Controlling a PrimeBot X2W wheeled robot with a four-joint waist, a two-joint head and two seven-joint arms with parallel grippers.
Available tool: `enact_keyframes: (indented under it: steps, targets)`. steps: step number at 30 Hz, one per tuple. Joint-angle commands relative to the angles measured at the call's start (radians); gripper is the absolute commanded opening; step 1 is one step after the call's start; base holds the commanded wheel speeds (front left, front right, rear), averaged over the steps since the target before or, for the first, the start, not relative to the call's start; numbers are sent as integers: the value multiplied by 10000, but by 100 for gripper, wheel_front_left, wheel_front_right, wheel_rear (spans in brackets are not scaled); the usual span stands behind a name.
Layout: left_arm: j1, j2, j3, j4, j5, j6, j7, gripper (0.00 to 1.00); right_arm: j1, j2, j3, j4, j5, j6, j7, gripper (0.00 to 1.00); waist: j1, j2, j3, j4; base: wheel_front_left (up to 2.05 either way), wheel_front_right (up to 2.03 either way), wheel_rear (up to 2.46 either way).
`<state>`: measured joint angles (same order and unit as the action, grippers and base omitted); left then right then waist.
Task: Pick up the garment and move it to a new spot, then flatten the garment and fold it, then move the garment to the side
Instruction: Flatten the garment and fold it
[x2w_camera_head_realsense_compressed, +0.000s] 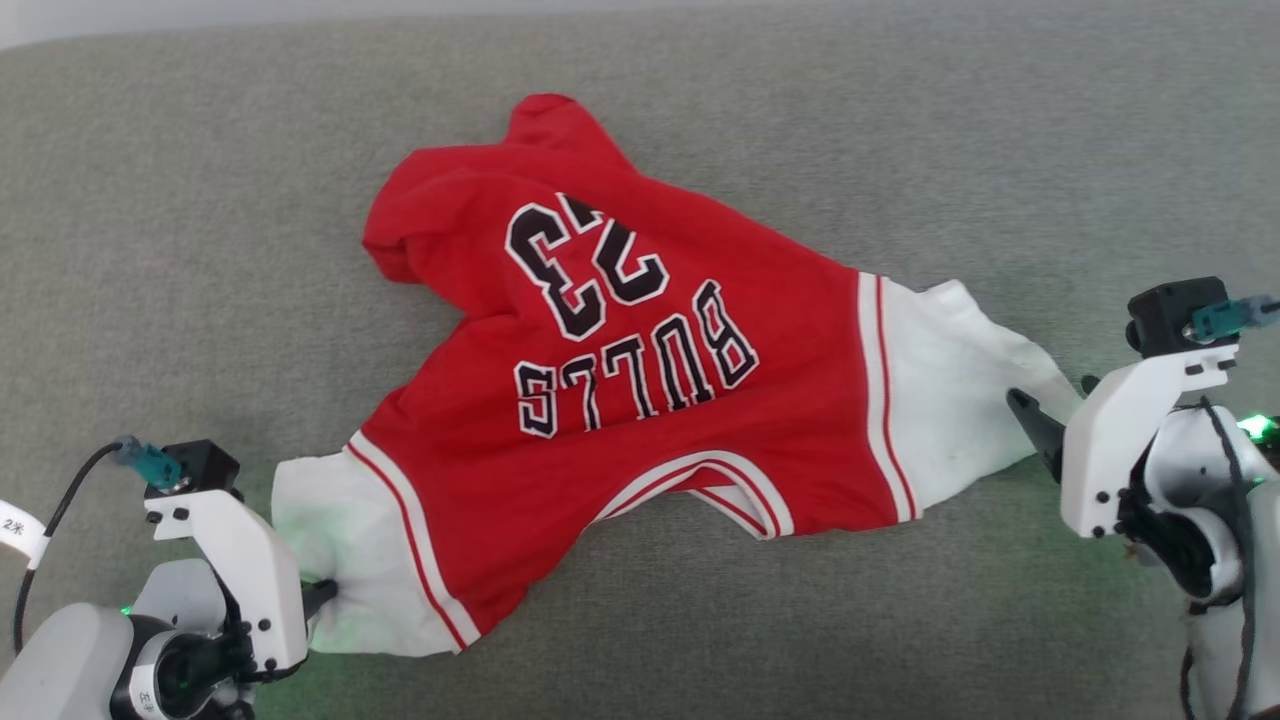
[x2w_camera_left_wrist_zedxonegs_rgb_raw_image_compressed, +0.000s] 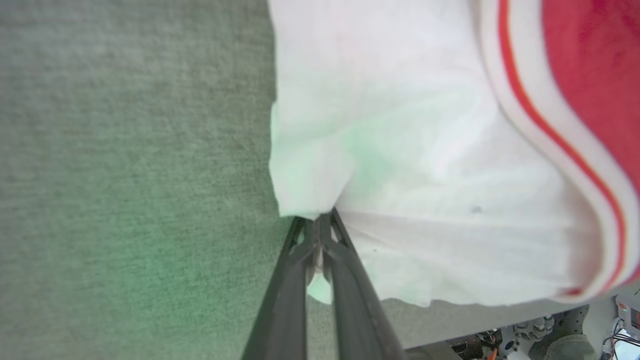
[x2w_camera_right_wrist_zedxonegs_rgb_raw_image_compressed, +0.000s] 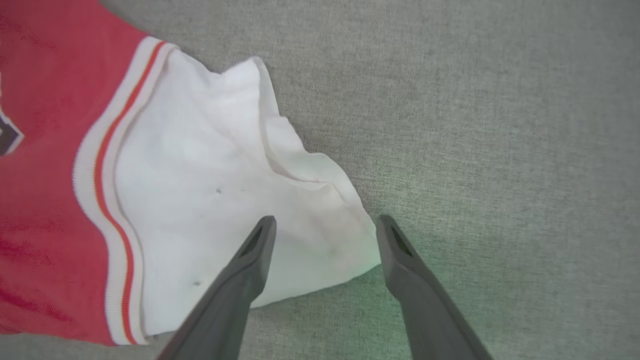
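Sleeves set the next move: my left gripper (x2w_camera_left_wrist_zedxonegs_rgb_raw_image_compressed: 320, 220) is clamped on the left-hand white sleeve of the garment (x2w_camera_head_realsense_compressed: 620, 400), which lies across the grey cushion (x2w_camera_head_realsense_compressed: 180, 200), long axis sleeve to sleeve; my right gripper (x2w_camera_right_wrist_zedxonegs_rgb_raw_image_compressed: 325, 225) gapes over the right-hand sleeve's tip, holding nothing. Red body rumpled, lettering upside-down to me

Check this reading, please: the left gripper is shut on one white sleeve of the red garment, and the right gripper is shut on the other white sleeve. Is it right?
One point is wrong: the right gripper is open, its fingers standing apart at the end of the other white sleeve, as the right wrist view shows. The left gripper is indeed shut on one white sleeve of the red garment.
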<state>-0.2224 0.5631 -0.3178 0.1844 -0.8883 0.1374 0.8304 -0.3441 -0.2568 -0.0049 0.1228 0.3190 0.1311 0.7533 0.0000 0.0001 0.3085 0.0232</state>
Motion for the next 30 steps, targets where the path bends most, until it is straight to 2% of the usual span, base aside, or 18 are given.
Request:
enact_keyframes:
  steps: [1,6,13,14,15,19,22,26,30]
  targets:
    - [76,-452,-327,342,-3,-24,-71,0,-104,-2,5,47,49,-7,106,100,0,-1,73,88,0,0,0]
    - [-126,-584,-318,384,-108,-194,-254,0,-492,-495,221,599,493,-7,848,100,0,-1,238,293,0,0,0]
    - [-343,-695,-320,551,-111,-294,-427,0,-850,-435,1049,2567,1030,-6,1806,100,0,-1,388,467,0,0,0]
    - [-398,-704,-318,579,-111,-316,-442,0,-863,-428,1267,2777,1165,-3,2029,27,0,-1,397,494,0,0,0]
    - [-449,-712,-317,615,-109,-328,-441,0,-880,-418,1433,2926,1332,-3,2216,0,0,-1,396,521,0,0,0]
    - [-613,-575,-221,620,-85,-354,-468,0,-1210,-527,1610,2914,1862,5,2276,0,0,-1,298,550,0,0,0]
    - [-766,-395,-50,331,-176,-324,-353,0,-1407,-632,1664,2451,2260,5,2252,0,0,-1,64,534,0,0,0]
    - [-899,143,191,-424,-239,-186,97,0,-1717,-856,1550,1475,2867,-6,2263,0,0,-1,-344,434,0,0,0]
    - [-1317,664,397,-1414,-257,-116,580,0,-1973,-746,1466,575,3553,-6,2414,0,0,-1,-794,364,0,0,0]
